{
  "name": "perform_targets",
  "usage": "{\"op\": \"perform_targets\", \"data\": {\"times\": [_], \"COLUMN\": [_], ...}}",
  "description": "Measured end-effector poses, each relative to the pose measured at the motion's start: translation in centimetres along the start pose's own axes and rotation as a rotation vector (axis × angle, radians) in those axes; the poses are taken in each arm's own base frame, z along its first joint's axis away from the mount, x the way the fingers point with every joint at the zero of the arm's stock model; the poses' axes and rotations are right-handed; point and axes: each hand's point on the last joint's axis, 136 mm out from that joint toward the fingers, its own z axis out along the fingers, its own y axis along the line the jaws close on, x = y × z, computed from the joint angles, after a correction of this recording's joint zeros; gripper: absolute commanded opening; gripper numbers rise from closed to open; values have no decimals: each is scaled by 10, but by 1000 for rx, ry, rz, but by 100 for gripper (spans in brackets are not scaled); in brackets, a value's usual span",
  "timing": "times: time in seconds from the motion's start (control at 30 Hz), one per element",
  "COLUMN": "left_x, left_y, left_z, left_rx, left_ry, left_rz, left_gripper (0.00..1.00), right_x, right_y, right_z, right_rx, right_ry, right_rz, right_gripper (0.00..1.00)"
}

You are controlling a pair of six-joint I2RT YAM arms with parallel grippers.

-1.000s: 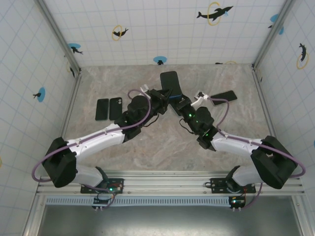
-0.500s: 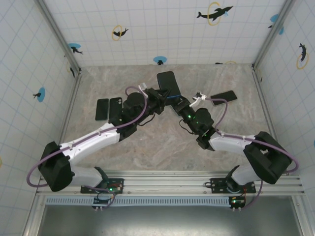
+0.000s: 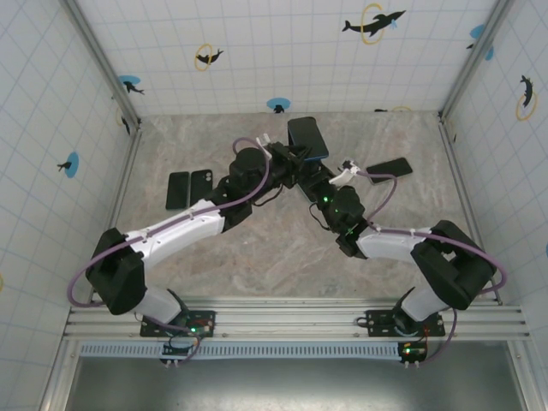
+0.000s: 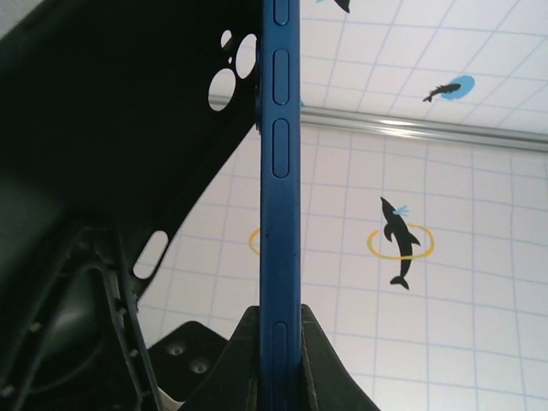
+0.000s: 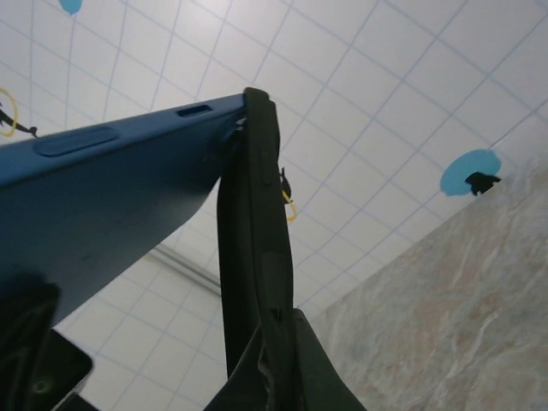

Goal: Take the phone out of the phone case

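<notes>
A blue phone (image 3: 308,138) is held up over the middle back of the table, between both arms. In the left wrist view its blue edge (image 4: 278,171) with side buttons runs straight up from my left gripper (image 4: 278,318), which is shut on it. The black case (image 4: 128,128), with camera cut-outs, peels away to the left of the phone. My right gripper (image 5: 279,324) is shut on the black case's edge (image 5: 253,240), and the blue phone (image 5: 103,197) angles off to the left, still meeting the case at its top corner. Both grippers (image 3: 288,164) (image 3: 315,176) sit just below the phone.
Two dark phones or cases (image 3: 178,190) (image 3: 201,187) lie flat at the left of the marble table (image 3: 257,248). Another dark phone (image 3: 390,168) lies at the right, near the right arm's cable. Tiled walls close in the back and sides.
The phone and case have shifted right and slightly back, and tilted flatter. The left arm has stretched further right, and the right gripper turned a little.
</notes>
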Motion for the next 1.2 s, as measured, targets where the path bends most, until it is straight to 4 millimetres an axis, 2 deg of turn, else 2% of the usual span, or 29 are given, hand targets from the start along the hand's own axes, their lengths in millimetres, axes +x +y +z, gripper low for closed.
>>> {"op": "perform_targets", "data": {"times": [0.13, 0.2, 0.33, 0.4, 0.5, 0.67, 0.73, 0.9, 1.2], "left_x": [-9, -26, -71, -87, -99, -119, -133, -161, -179], "left_y": [0, -3, -20, -17, 19, 107, 129, 160, 207], "left_z": [-11, -26, -58, -72, -84, -99, -109, -126, -133], "left_rx": [-20, -33, -37, -43, -122, -322, -368, -410, -428], "left_ry": [8, -11, -82, -103, -92, -31, -29, -9, 114], "left_rz": [18, 55, 153, 187, 220, 233, 236, 277, 346], "left_gripper": [0, 0, 0, 0, 0, 0, 0, 0, 0], "right_x": [-2, -2, 0, 2, 9, 22, 32, 55, 69], "right_y": [-9, -21, -51, -56, -55, -50, -51, -55, -47], "right_z": [1, -1, -7, -8, -10, -11, -12, -13, -5], "right_rx": [21, 55, 129, 136, 126, 93, 92, 97, 70], "right_ry": [8, 28, 71, 92, 125, 182, 214, 278, 311], "right_rz": [-17, -35, -58, -50, -21, 35, 46, 61, 93], "right_gripper": [0, 0, 0, 0, 0, 0, 0, 0, 0]}}
